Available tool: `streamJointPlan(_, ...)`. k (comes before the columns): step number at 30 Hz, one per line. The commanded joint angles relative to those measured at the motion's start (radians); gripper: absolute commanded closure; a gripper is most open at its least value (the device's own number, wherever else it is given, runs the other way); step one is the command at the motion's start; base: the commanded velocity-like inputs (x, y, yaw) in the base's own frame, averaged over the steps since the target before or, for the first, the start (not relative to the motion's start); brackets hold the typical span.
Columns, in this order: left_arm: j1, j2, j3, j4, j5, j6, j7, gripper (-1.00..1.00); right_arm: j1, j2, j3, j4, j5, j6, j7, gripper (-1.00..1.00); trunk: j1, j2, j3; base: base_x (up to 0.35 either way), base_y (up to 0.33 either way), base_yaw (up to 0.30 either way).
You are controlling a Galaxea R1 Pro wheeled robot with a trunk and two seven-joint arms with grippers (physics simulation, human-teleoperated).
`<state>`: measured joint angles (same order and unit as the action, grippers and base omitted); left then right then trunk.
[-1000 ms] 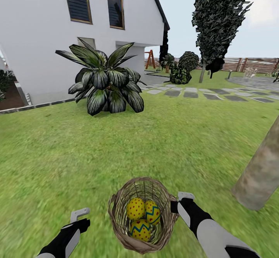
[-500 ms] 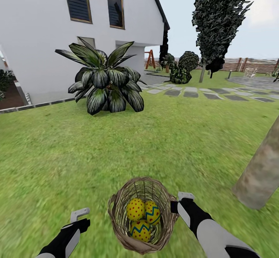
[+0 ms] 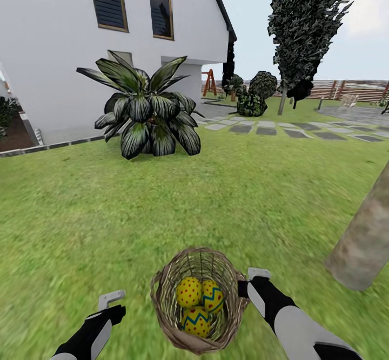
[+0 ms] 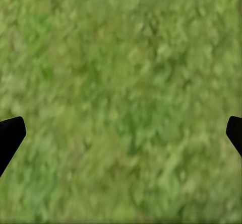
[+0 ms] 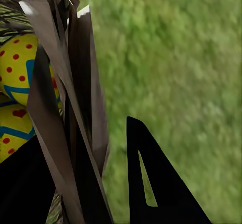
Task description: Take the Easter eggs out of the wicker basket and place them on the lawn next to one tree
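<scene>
The wicker basket (image 3: 168, 325) hangs from my right gripper over the lawn (image 3: 178, 209) just in front of me. Three yellow Easter eggs lie in it: a red-dotted one (image 3: 189, 291), a zigzag one (image 3: 214, 296) and a third (image 3: 195, 320) nearest me. My right gripper (image 3: 249, 282) is at the basket's right rim. In the right wrist view its fingers (image 5: 161, 183) stand close together on either side of the twig wall (image 5: 75, 108), with eggs (image 5: 20, 68) just inside. My left gripper (image 3: 112, 304) hovers over grass to the basket's left, open and empty (image 4: 121, 138). A tree trunk (image 3: 363, 236) leans at the right.
A short palm (image 3: 146, 113) stands ahead on the left before the white house (image 3: 65, 52). Stone slabs (image 3: 270, 130), shrubs (image 3: 256, 96), a dark conifer (image 3: 302, 25), a playset (image 3: 209, 83) and a fence (image 3: 351, 91) lie farther off. Open grass stretches between the basket and the trunk.
</scene>
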<state>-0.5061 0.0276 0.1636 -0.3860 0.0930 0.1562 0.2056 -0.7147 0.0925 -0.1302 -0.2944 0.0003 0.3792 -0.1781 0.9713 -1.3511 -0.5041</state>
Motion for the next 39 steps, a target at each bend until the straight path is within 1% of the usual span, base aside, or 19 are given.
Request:
streamJointPlan(1, 0.000, 0.000, -0.001, -0.002, 0.010, 0.005, 0.003, -1.00, 0.000, 0.001, -0.006, -0.003, -0.003, 0.004, -0.003, 1.00, 0.004, -0.008, -0.004, 0.000, 0.000, 0.000)
streamJointPlan(39, 0.000, 0.000, -0.001, -0.002, 0.010, 0.005, 0.003, -1.00, 0.000, 0.001, -0.006, -0.002, -0.003, 0.004, -0.003, 1.00, 0.150, -0.274, -0.123, 0.000, 0.000, 0.000)
